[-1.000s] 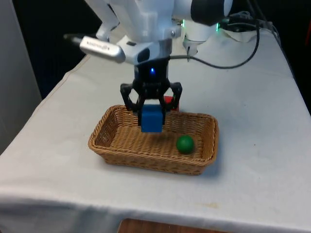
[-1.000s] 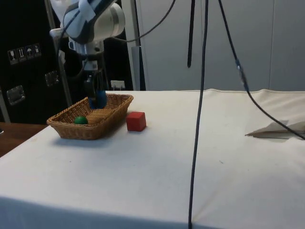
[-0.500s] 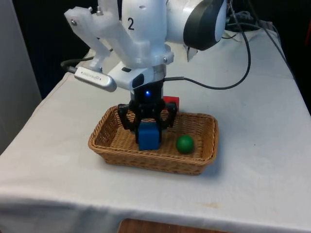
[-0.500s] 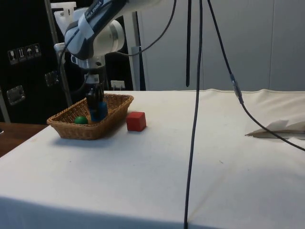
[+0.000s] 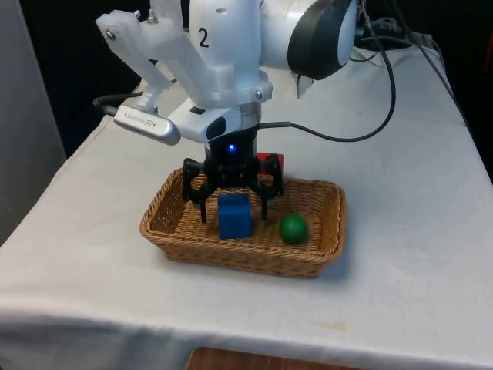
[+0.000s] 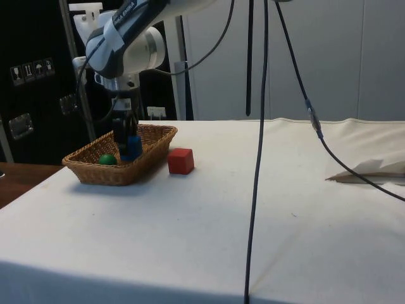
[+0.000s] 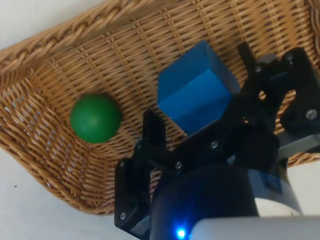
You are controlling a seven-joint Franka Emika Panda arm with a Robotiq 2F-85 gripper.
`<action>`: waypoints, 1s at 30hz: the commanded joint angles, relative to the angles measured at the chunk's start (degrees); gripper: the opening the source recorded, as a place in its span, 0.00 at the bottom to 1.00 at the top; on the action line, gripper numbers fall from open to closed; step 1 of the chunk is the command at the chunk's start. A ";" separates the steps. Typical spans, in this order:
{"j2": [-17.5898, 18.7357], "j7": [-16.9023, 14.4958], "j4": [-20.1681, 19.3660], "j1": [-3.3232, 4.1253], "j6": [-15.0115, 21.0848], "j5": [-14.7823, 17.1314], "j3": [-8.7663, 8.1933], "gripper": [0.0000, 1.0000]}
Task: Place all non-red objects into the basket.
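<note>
Wicker basket (image 5: 327, 231) sits near the table's (image 5: 416, 254) front edge, open cloth all round. One blue cube (image 5: 234, 216), one green ball (image 5: 293, 229), both on the basket floor; one red cube (image 6: 181, 161) outside, just beside the basket's far rim. Gripper (image 5: 233, 206) fingers (image 7: 154, 131) spread apart, straddling the blue cube, not clamping it.

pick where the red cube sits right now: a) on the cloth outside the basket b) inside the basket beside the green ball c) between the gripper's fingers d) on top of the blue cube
a: in the side view the red cube rests on the white cloth just outside the basket, while the blue cube and green ball lie inside.
</note>
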 commanded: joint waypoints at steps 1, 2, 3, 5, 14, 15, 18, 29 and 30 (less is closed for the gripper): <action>0.23 -0.17 0.63 -0.46 -0.52 0.17 0.34 1.00; 0.29 -0.23 0.63 -0.46 -0.52 0.17 0.34 1.00; 0.29 -0.23 0.63 -0.46 -0.52 0.17 0.34 1.00; -0.06 -0.11 0.57 -0.40 -0.80 0.00 0.11 1.00; -2.29 -0.06 1.26 0.17 -4.35 -0.46 -2.06 1.00; -2.52 -0.06 1.26 0.23 -4.64 -0.46 -2.23 1.00; -3.44 -0.11 1.26 0.34 -5.44 -0.57 -2.69 1.00; -7.16 -0.46 -0.06 0.97 -8.88 -1.49 -4.35 1.00; -7.51 -0.52 -0.23 1.09 -9.17 -1.55 -4.47 1.00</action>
